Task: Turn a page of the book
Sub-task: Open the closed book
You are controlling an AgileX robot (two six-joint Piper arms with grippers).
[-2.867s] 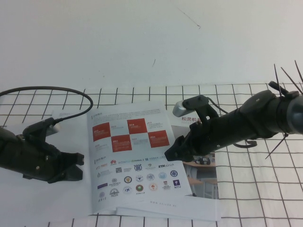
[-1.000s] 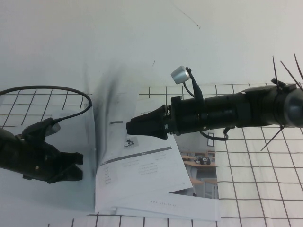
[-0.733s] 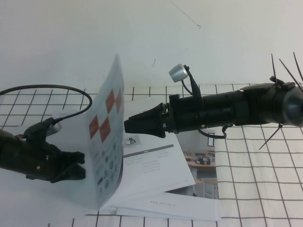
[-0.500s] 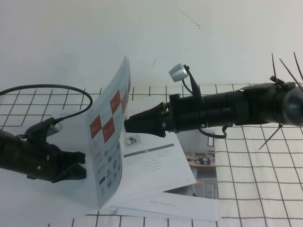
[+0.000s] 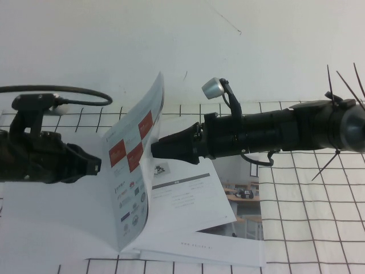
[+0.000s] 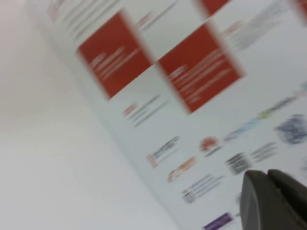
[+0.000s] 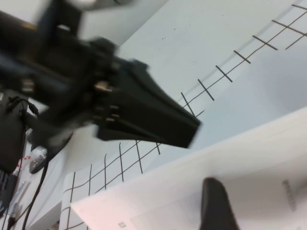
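The book (image 5: 188,200) lies open on the table in the high view. Its page (image 5: 134,171) stands nearly upright, leaning right, with the red squares and logos facing left. My right gripper (image 5: 155,150) is shut and its tip rests against the page's back face. My left gripper (image 5: 96,165) is shut, level with the red squares, its tip just left of the page. The left wrist view shows the printed face (image 6: 158,96) close up, with my left gripper (image 6: 271,191) right in front of it. In the right wrist view my right gripper (image 7: 218,203) lies against the page's white back (image 7: 182,191).
A similar brochure with a classroom photo (image 5: 248,200) lies under the book at the right. A white mat with a black grid (image 5: 308,228) covers the table. The left arm's cable (image 5: 74,104) loops behind it. The left arm (image 7: 129,110) shows to the left of the page.
My left arm has risen, up to the page's printed face, and its fingers have closed. The page's top has leaned further right. The right gripper has risen and moved left.
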